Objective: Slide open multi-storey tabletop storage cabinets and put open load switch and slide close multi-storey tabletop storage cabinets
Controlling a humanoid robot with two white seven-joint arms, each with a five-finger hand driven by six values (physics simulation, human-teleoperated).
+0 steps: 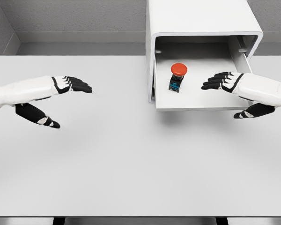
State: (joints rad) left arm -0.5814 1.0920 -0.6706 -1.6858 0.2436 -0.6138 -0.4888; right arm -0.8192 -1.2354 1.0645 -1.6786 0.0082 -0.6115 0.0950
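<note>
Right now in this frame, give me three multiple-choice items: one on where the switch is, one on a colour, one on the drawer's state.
1. Where is the switch?
A. On the table, left of the cabinet
B. In the open drawer
C. In the left hand

2. What colour is the switch's cap?
A. Red
B. Yellow
C. Green

3. What state is the drawer in?
A. Pushed fully shut
B. Lifted out onto the table
C. Slid out, open

Answers:
1 B: the switch stands on the drawer floor, in the left half, and no hand touches it.
2 A: a round red cap sits on a dark body.
3 C: the drawer juts from the cabinet with its inside showing; the right hand is open over its right part, and the left hand is open over the table.
</note>
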